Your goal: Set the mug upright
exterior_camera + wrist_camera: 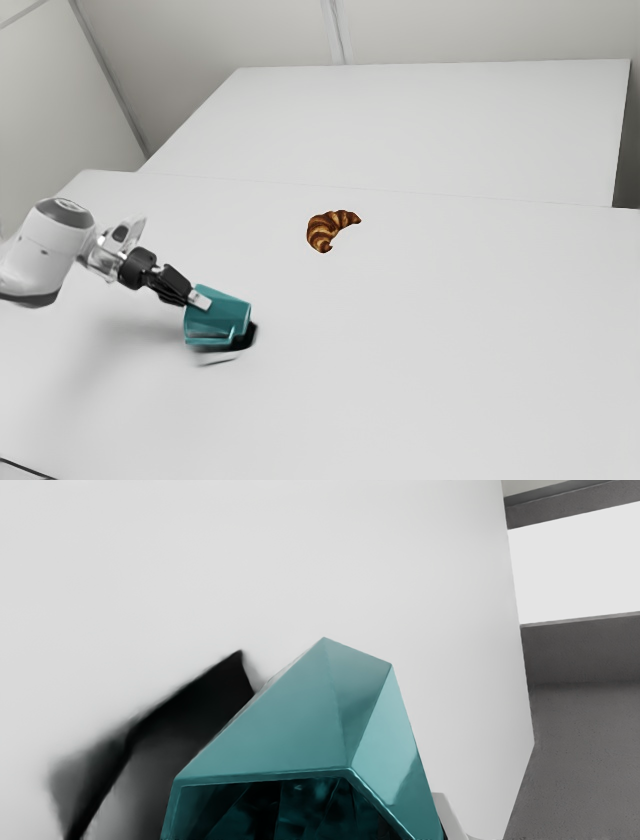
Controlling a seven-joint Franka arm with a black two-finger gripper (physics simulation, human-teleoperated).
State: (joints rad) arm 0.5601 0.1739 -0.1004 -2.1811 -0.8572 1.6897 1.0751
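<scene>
Pale walls (230, 30) stand behind the white table (430, 360) in the exterior view, and a dark line of unclear kind runs out of the frame at the near left corner. Toward the exterior view's left, the tool (200, 299) meets the teal mug (225, 318), which is tilted, with a dark shadow under it; whether its lower edge touches the table is hard to make out. The tool covers part of the mug's side. A croissant (330, 230) lies well apart from both, farther back.

In the wrist view, the mug is cut off by the frame, its angular outer faces showing and its mouth facing the tool. The inside is too dark to read. I cannot tell how wide the tool stands or whether it grips the mug.
</scene>
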